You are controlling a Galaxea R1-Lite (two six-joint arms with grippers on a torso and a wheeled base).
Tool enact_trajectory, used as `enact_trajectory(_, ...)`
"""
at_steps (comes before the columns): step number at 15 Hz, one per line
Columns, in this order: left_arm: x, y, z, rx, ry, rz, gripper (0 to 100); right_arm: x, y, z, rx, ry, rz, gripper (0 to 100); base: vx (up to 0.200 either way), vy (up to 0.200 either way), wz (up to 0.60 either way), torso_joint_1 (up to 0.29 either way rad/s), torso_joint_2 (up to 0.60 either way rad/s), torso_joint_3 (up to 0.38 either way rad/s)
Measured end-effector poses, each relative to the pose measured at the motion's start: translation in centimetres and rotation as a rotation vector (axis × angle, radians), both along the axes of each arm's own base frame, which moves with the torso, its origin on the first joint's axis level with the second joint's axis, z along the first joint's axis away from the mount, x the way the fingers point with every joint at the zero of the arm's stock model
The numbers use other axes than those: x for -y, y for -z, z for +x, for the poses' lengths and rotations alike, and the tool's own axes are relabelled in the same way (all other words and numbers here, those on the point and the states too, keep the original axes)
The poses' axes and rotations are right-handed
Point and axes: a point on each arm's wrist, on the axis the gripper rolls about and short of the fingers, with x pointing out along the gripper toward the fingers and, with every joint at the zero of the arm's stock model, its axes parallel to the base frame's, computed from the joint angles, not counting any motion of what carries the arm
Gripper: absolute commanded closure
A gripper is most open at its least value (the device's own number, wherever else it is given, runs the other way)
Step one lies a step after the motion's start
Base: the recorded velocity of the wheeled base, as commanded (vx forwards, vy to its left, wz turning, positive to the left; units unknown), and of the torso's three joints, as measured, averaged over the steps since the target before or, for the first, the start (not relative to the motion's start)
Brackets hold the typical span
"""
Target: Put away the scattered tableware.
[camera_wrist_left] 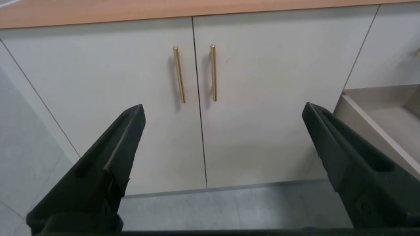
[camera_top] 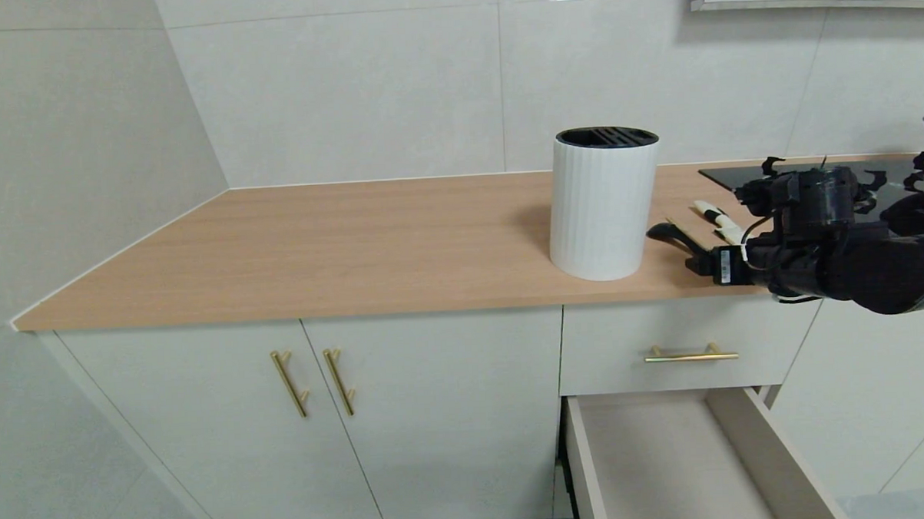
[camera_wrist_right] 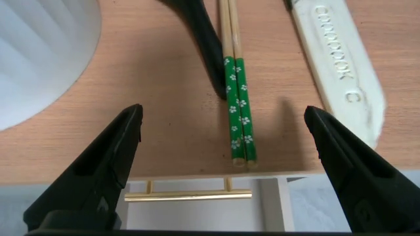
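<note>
A white ribbed utensil holder [camera_top: 602,202] with a black slotted top stands on the wooden counter [camera_top: 339,248]. To its right lie a black utensil [camera_wrist_right: 200,40], a pair of chopsticks with green flowered ends [camera_wrist_right: 237,98] and a white-sheathed knife [camera_wrist_right: 338,65]. My right gripper [camera_wrist_right: 226,164] hangs open over the counter's front edge, with the chopstick ends between its fingers' lines and nothing held. It sits just right of the holder [camera_wrist_right: 39,59]. My left gripper [camera_wrist_left: 223,170] is open, low in front of the cabinet doors [camera_wrist_left: 197,98].
A drawer [camera_top: 669,460] stands pulled open below the counter at the right, under a shut drawer with a gold handle [camera_top: 690,354]. A black cooktop [camera_top: 812,174] lies at the counter's far right. The counter's left part is bare wood.
</note>
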Motion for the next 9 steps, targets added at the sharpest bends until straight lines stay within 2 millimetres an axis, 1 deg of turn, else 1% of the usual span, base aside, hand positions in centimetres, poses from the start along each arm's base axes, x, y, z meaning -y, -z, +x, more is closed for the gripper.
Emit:
enact_trajectory(5, 0.0, 0.0, 0.0, 0.0, 0.0, 0.0, 0, -0.01, 0.31, 0.18, -0.007, 0.001, -0.001, 0, 0.0, 0.0, 0.0, 0.0, 0.0, 0.0)
enact_trajectory(6, 0.0, 0.0, 0.0, 0.0, 0.0, 0.0, 0, -0.02, 0.34, 0.2, -0.008, 0.001, -0.001, 100, 0.0, 0.0, 0.0, 0.0, 0.0, 0.0)
enact_trajectory(9, 0.0, 0.0, 0.0, 0.0, 0.0, 0.0, 0, -0.03, 0.51, 0.3, -0.012, 0.003, -0.002, 100, 0.0, 0.0, 0.0, 0.0, 0.0, 0.0)
